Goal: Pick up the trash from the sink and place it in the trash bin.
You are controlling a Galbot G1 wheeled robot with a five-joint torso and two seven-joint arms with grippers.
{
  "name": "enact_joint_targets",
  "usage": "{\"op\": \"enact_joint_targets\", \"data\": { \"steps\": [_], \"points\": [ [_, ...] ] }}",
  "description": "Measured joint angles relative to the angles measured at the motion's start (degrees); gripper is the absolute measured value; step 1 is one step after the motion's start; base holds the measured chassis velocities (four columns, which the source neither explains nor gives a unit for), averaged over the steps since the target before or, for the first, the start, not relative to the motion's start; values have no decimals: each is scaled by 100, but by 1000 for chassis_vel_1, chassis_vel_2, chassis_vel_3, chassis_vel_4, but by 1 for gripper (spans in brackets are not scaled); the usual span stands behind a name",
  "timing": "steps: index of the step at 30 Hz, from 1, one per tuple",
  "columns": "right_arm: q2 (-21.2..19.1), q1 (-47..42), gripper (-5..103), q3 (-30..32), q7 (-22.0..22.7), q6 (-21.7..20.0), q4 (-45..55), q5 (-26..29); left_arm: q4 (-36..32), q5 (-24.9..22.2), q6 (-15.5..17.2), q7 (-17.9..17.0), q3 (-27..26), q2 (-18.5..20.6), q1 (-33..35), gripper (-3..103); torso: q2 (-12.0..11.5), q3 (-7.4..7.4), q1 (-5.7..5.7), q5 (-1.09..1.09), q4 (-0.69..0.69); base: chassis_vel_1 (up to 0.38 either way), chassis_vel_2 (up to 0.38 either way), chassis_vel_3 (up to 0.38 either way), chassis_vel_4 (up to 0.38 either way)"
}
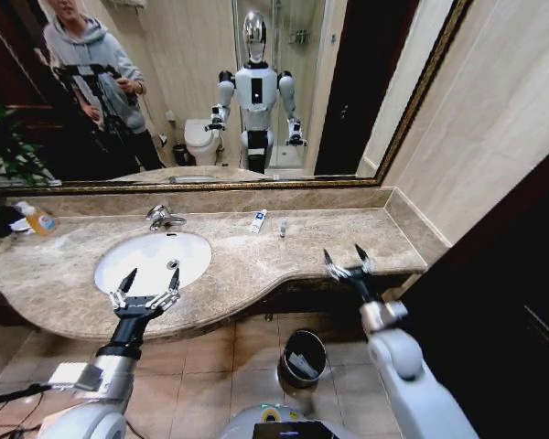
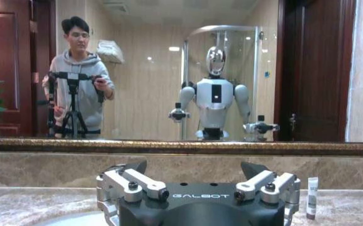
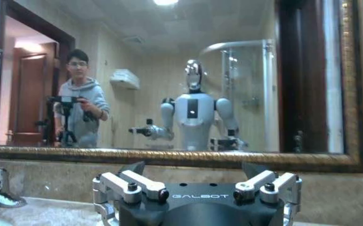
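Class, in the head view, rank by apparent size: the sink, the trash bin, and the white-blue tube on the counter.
1. sink
2. trash bin, though it sits lower on the floor, so farther away
3. white-blue tube

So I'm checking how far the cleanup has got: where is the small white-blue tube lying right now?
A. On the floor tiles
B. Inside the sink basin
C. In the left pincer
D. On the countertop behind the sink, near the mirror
D: the white-blue tube lies on the countertop close under the mirror, outside the sink, while the left pincer hangs open and empty at the sink's front edge.
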Motion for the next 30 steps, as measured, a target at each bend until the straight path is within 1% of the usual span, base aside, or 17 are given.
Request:
{"op": "enact_joint_targets", "data": {
  "steps": [3, 4, 6, 7, 8, 9, 11, 12, 15, 18, 21, 22, 24, 25, 28, 30],
  "points": [
    [-33, 196, 100, -76, -76, 41, -157, 4, 0, 0, 0, 0, 0, 0, 0, 100, 0, 0, 0, 0, -1, 0, 0, 0, 0],
    [-24, 340, 100, -216, -92, 144, -291, -55, 0, 0, 0, 0, 0, 0, 0, 100, 0, 0, 0, -1, -2, 0, 0, 0, 0],
    [66, 585, 100, -491, 99, 427, -568, -371, 0, 0, 0, 0, 0, 0, 0, 100, 0, 0, 0, 1, -2, 0, 0, 0, 0],
    [66, 585, 100, -491, 99, 427, -568, -371, 0, 0, 0, 0, 0, 0, 0, 100, 0, 0, 0, 1, -2, 0, 0, 0, 0],
    [120, 756, 100, -651, 255, 576, -729, -601, 0, 0, 0, 0, 0, 0, 0, 100, 0, 0, 0, 1, 0, 0, 0, 0, 0],
    [138, 857, 100, -718, 346, 630, -801, -729, 0, 0, 0, 0, 0, 0, 0, 100, 0, 0, 0, 1, 0, 0, 0, 0, 0],
    [122, 996, 100, -737, 462, 653, -871, -906, 0, 0, 0, 0, 0, 0, 0, 100, 0, 0, 0, -1, 0, 0, 0, 0, 0],
    [122, 996, 100, -737, 462, 653, -871, -906, 0, 0, 0, 0, 0, 0, 0, 100, 0, 0, 0, -1, 0, 0, 0, 0, 0],
    [69, 1113, 100, -688, 634, 551, -903, -1245, 0, 0, 0, 0, 0, 0, 0, 100, 0, -1, -1, -1, -1, 0, 0, 0, 0],
    [11, 1274, 100, -829, 1018, 559, -963, -1549, 0, 0, 0, 0, 0, 0, 0, 100, 0, -1, -1, 0, -1, 0, 0, 0, 0],
    [-14, 1357, 100, -890, 1109, 616, -1000, -1657, 0, 0, 0, 0, 0, 0, 0, 100, 0, -1, -1, 0, -1, 0, 0, 0, 0],
    [-32, 1416, 100, -912, 1127, 650, -1008, -1756, 0, 0, 0, 0, 0, 0, 0, 100, 0, -1, -1, 0, -1, 0, 0, 0, 0],
    [-38, 1478, 100, -886, 961, 685, -1004, -1836, 0, 0, 0, 0, 0, 0, 0, 100, 0, -1, -1, 0, -1, 0, 0, 0, 0],
    [-38, 1478, 100, -886, 961, 685, -1004, -1836, 0, 0, 0, 0, 0, 0, 0, 100, 0, -1, -1, 0, -1, 0, 0, 0, 0],
    [-56, 1622, 100, -873, 707, 813, -1104, -1843, 0, 0, 0, 0, 0, 0, 0, 100, 0, -1, -1, 0, -1, 0, 0, 0, 0],
    [-80, 1699, 100, -920, 690, 875, -1198, -1868, 0, 0, 0, 0, 0, 0, 0, 100, 0, -1, -1, 0, -1, 0, 0, 0, 0]
  ]
}}
